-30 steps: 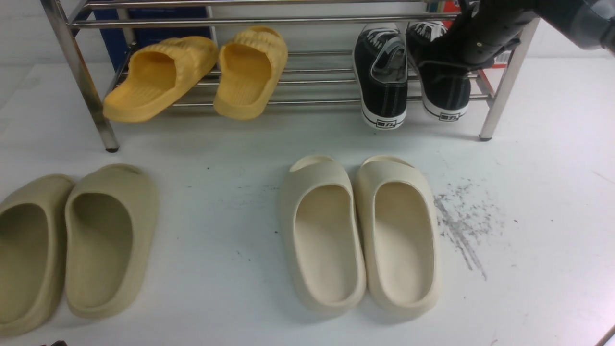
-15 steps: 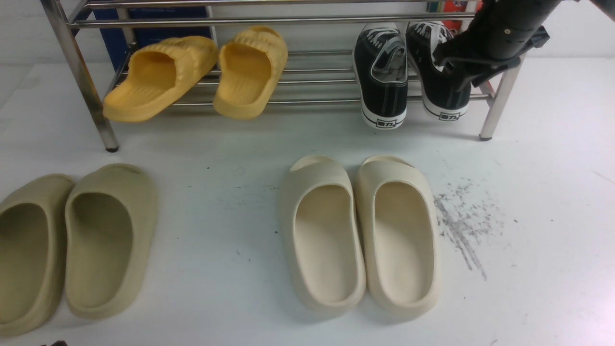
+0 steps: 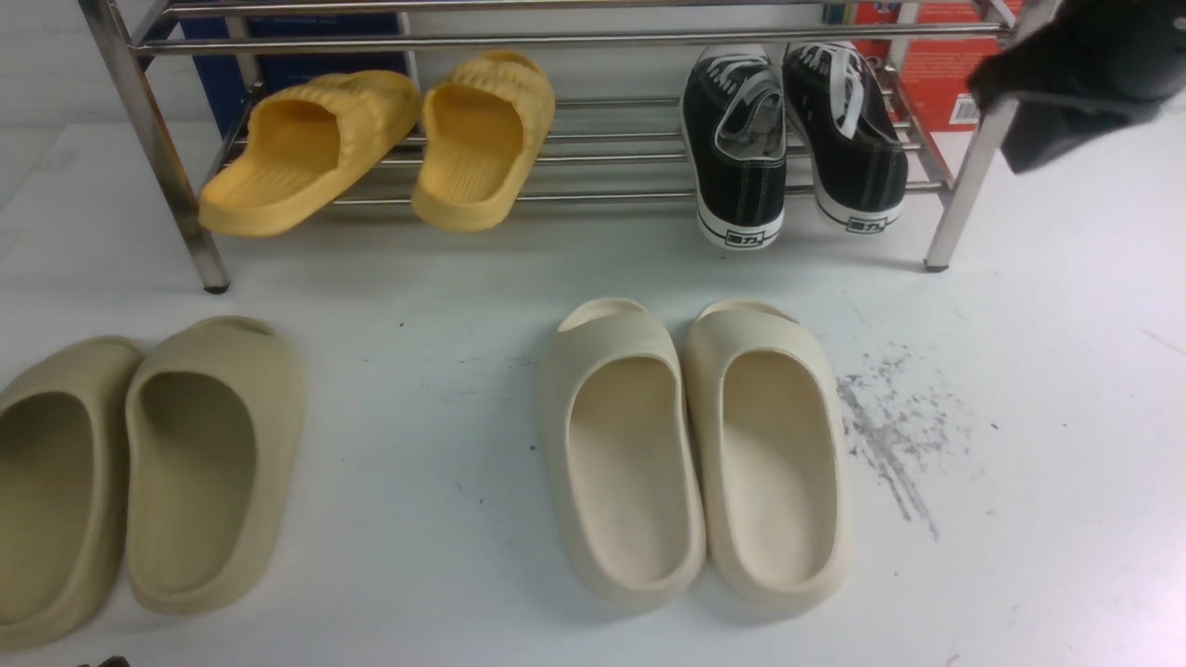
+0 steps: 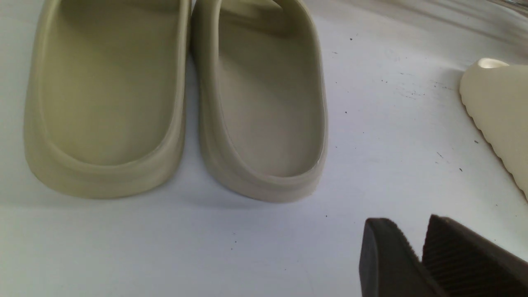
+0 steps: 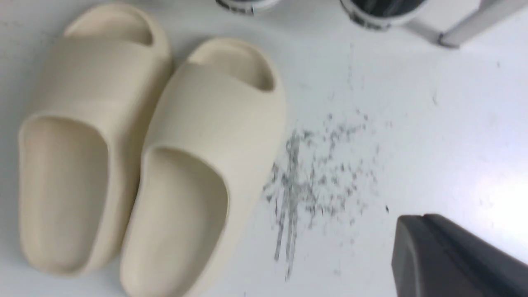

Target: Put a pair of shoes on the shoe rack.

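Nearest on the white worktop point(image 3: 1019, 417), well short of the rack, lie olive slides point(image 3: 139, 472) and cream slides point(image 3: 695, 454), with a grey scuff point(image 3: 889, 435) just beside the cream pair. The left gripper point(image 4: 416, 255) hovers near the olive slides, jaws slightly apart, holding nothing. Farther back, the sneakers point(image 3: 797, 148) sit side by side on the rack point(image 3: 556, 157), at its right end, heels overhanging the front rod; yellow slippers point(image 3: 389, 139) sit at its left end. The right gripper point(image 5: 416, 247) hangs off the rack's right leg, jaws together, empty.

White worktop point(image 3: 1019, 556), glossy, lit evenly; grey scuff patch point(image 3: 889, 435) right of centre. Pale wall point(image 3: 56, 56) behind. Blue box point(image 3: 306, 46) and red box point(image 3: 936, 74) at back.
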Controlling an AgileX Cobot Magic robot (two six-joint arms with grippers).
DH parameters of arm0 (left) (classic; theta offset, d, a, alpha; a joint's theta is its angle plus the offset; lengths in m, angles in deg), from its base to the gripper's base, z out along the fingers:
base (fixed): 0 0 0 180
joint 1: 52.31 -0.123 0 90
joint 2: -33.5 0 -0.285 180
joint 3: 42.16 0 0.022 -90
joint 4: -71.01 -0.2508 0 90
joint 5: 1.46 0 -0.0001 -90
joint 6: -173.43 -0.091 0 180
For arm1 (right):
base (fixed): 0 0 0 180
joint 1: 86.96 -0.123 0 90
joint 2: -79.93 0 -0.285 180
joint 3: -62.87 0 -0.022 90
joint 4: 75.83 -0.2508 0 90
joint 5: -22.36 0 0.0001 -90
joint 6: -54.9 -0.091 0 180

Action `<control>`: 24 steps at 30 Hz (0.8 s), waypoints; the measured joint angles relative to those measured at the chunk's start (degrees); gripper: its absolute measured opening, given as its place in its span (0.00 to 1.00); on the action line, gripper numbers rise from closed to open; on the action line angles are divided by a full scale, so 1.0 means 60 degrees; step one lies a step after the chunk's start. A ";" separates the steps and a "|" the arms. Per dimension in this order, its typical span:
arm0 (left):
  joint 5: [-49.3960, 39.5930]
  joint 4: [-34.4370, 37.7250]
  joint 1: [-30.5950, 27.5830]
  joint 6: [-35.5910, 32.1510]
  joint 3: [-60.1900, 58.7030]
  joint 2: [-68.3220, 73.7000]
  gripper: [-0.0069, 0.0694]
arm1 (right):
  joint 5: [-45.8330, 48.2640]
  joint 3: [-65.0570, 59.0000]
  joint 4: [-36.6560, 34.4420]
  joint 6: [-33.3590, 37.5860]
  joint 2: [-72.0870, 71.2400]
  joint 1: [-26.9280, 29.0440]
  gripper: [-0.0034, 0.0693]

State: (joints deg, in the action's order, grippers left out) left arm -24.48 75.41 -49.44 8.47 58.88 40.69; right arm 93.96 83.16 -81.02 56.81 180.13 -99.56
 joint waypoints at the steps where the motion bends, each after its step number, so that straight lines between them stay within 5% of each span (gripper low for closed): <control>1: 0.0000 0.0000 0.0000 0.0000 0.0000 0.0000 0.30 | -0.0011 -0.0646 0.0051 -0.0150 -0.0568 0.0000 0.07; 10: 0.0000 0.0000 0.0000 0.0000 0.0000 0.0000 0.30 | 0.0027 -0.3476 0.0063 -0.0900 -0.3709 0.0000 0.07; 24: 0.0000 0.0000 0.0000 0.0000 0.0000 0.0000 0.30 | 0.0077 -0.3643 -0.0123 -0.0979 -0.4995 0.0000 0.09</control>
State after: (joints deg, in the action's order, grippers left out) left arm -24.48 75.41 -49.44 8.47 58.88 40.69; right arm 94.42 61.30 -81.75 50.94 150.16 -99.56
